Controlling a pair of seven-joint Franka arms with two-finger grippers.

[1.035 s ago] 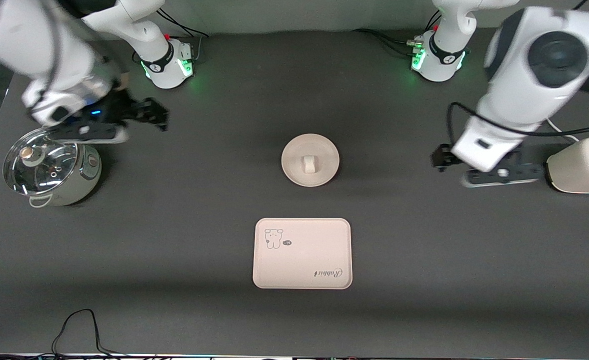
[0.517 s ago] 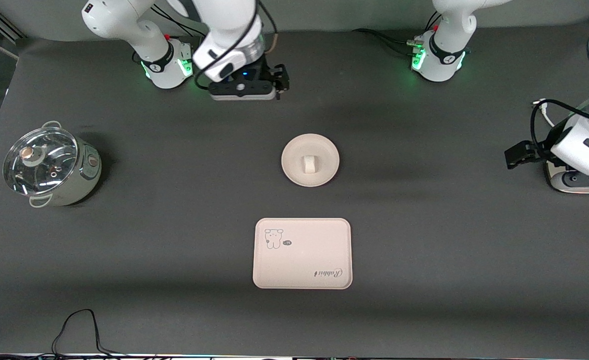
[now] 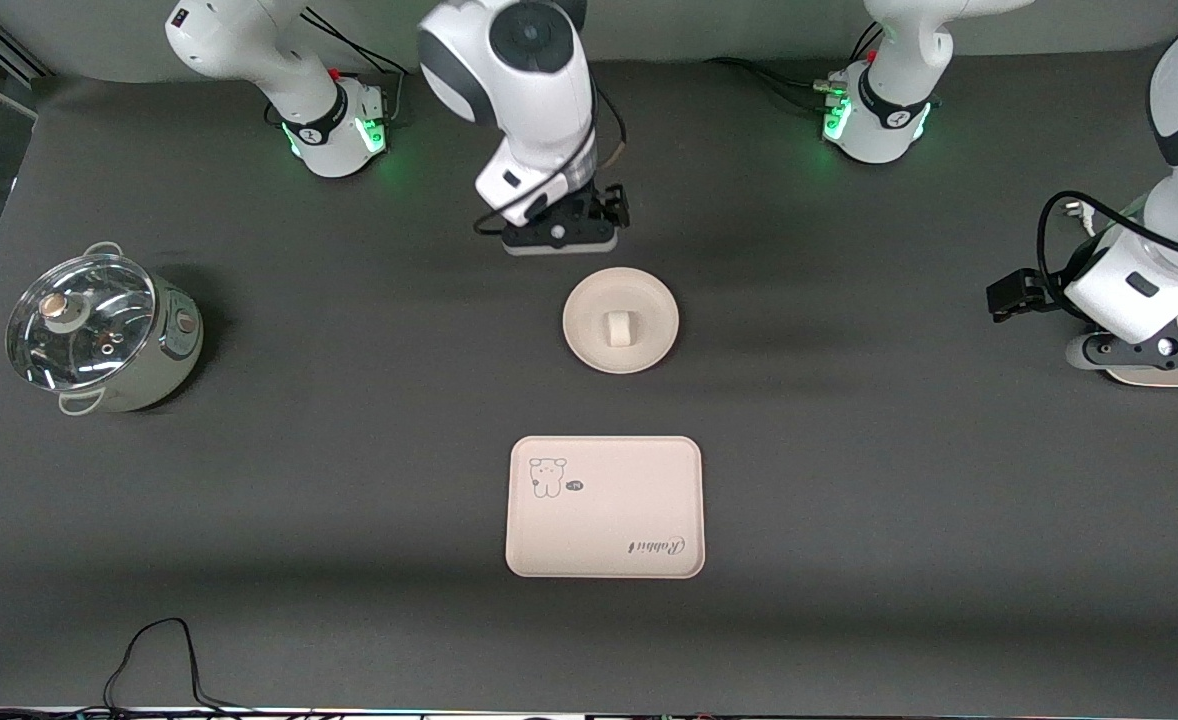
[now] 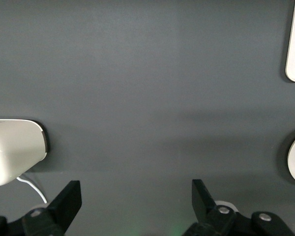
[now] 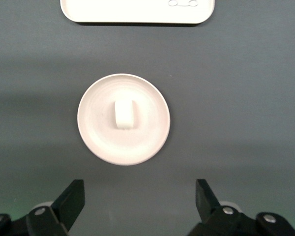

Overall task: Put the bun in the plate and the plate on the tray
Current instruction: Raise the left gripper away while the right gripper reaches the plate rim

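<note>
The white bun (image 3: 617,328) lies in the middle of the round cream plate (image 3: 642,348) at the table's centre. The rectangular tray (image 3: 604,520) with the animal drawing lies nearer to the front camera than the plate, with a gap between them. My right gripper (image 3: 607,207) hangs open and empty over the bare table just off the plate's rim, on the robot bases' side. In the right wrist view the bun (image 5: 123,114), plate (image 5: 152,132) and tray (image 5: 137,12) lie ahead of my open right gripper (image 5: 139,196). My left gripper (image 3: 1015,296) is open and empty by the toaster.
A cream pot with a glass lid (image 3: 99,335) stands at the right arm's end of the table. A cream toaster (image 3: 1164,378) at the left arm's end is mostly hidden by the left arm; it also shows in the left wrist view (image 4: 14,147).
The right arm has swung from over the pot, past its base, to just off the plate's rim. The left arm pulled back over the toaster, then shifted slightly toward the middle.
</note>
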